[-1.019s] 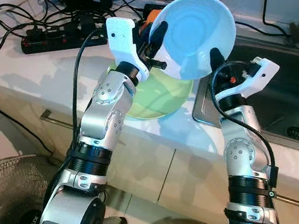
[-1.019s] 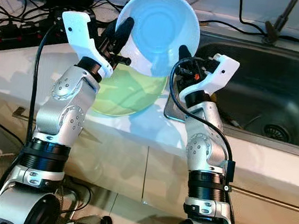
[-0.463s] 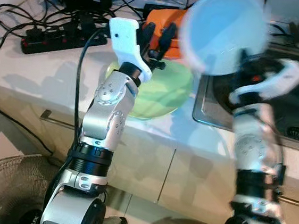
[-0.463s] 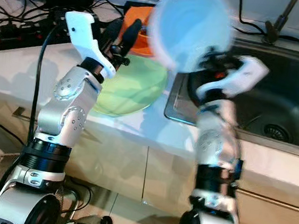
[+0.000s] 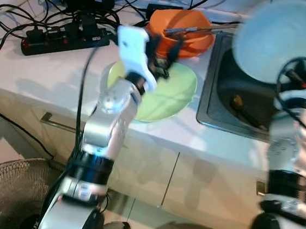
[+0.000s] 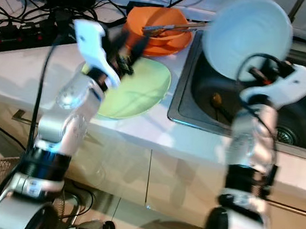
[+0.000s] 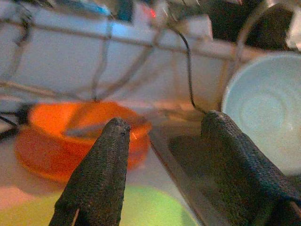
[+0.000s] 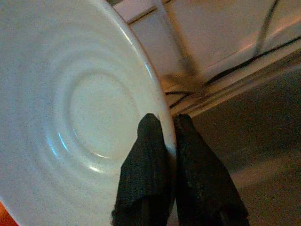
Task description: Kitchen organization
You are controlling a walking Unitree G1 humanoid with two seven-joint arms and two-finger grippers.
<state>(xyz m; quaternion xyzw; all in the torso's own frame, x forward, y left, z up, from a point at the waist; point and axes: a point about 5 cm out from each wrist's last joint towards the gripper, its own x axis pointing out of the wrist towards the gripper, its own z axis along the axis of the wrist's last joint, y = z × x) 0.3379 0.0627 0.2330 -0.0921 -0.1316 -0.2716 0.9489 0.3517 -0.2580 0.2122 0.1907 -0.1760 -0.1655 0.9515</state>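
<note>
Here the right gripper (image 8: pixel 162 141) has its jaws pinching the rim of the pale blue plate (image 6: pixel 248 36), held tilted in the air above the sink (image 6: pixel 296 107) at the surface's right end. The left gripper (image 7: pixel 162 155), jaws spread and empty, hovers over the green plate (image 5: pixel 169 91) near the orange bowl (image 5: pixel 197 34) at the surface's back edge. Judging by this, the step is carrying the plate to the sink; next comes lowering it and letting go gently.

I'm seeing my two silver jointed arms with black ribbed collars, white wrist housings, looping black cables, and textured black fingers (image 7: pixel 101 174).
</note>
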